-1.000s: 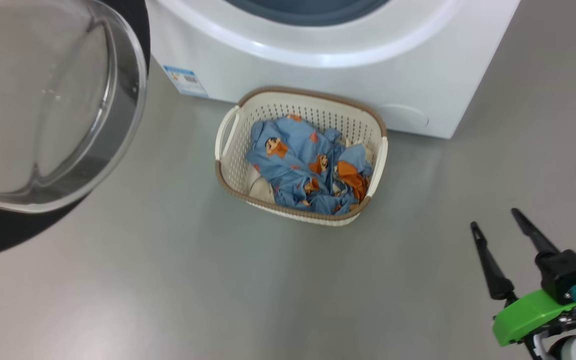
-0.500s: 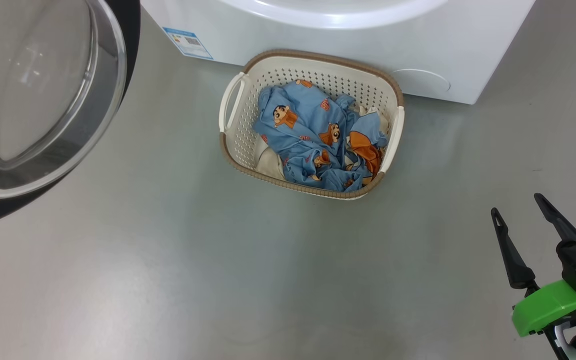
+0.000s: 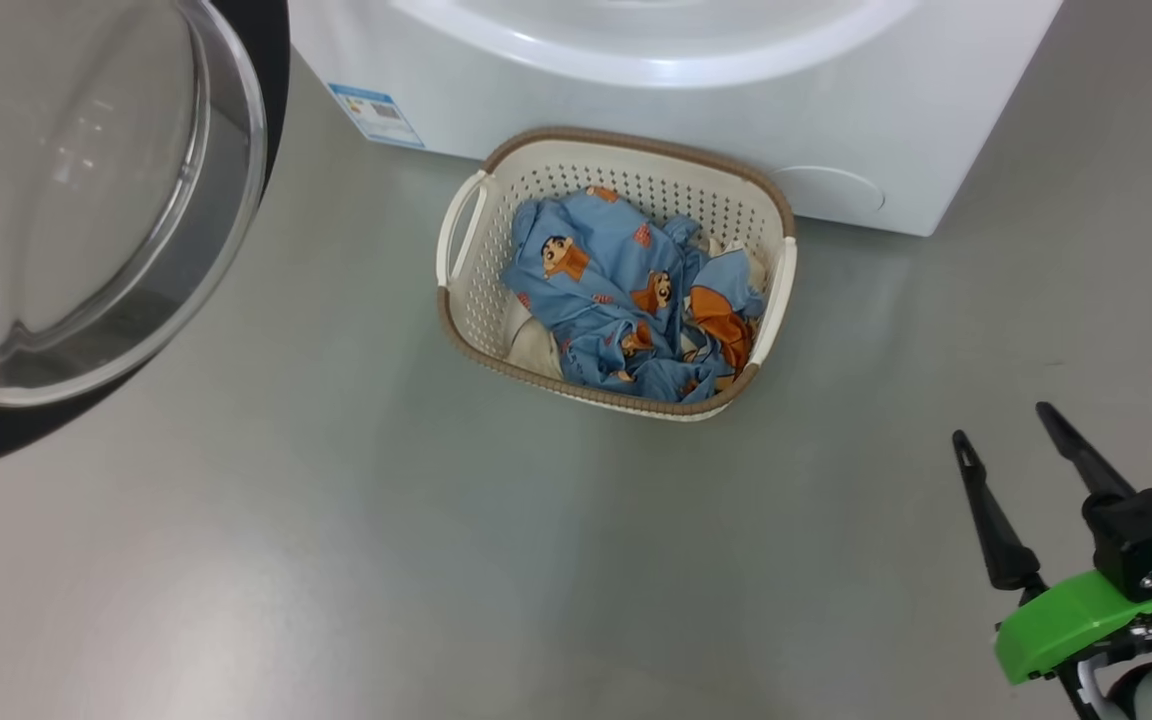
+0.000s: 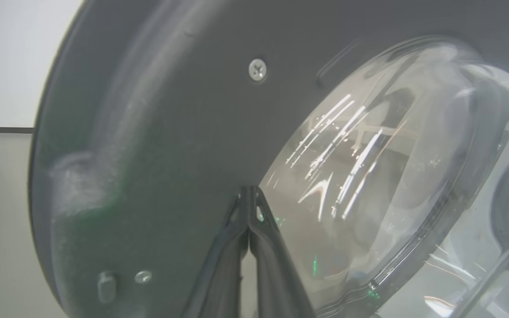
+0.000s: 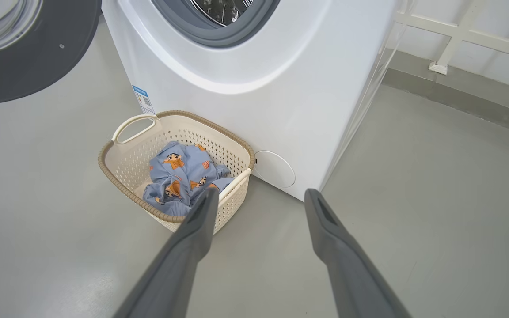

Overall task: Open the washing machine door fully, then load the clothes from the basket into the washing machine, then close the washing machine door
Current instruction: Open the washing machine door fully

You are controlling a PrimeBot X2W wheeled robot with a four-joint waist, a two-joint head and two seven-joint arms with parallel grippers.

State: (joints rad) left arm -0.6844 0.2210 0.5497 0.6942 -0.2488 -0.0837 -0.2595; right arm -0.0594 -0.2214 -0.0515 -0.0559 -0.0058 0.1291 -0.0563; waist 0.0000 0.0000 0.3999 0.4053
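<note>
A small cream-white perforated plastic basket, rounded-rectangular with a brown woven-look rim and two white loop handles, is seen at the upper middle of the head view, standing on the smooth grey floor just before the big white front-loading washing machine. Crumpled clothes are held in the basket: mostly soft light blue fabric printed with orange-and-black cartoon figures, with an orange piece towards the right and a cream-white piece at the lower left. The pile lies below the rim. A small blue label is stuck low on the machine's front at the left, and a round white flap is set low at the right. In the right wrist view a steel perforated drum is shown at the top edge, ringed by a grey-blue rubber gasket. The large round washing machine door, with its glossy black rim and bulging clear glass bowl, is swung open at the upper left of the head view. The right gripper is held above the floor at the lower right, well apart from the basket, its two long dark fingers spread wide with nothing between them. In the left wrist view the left gripper is seen with its fingers pressed together, tips at the door's matt dark inner face beside the glass; whether contact is made cannot be told.
</note>
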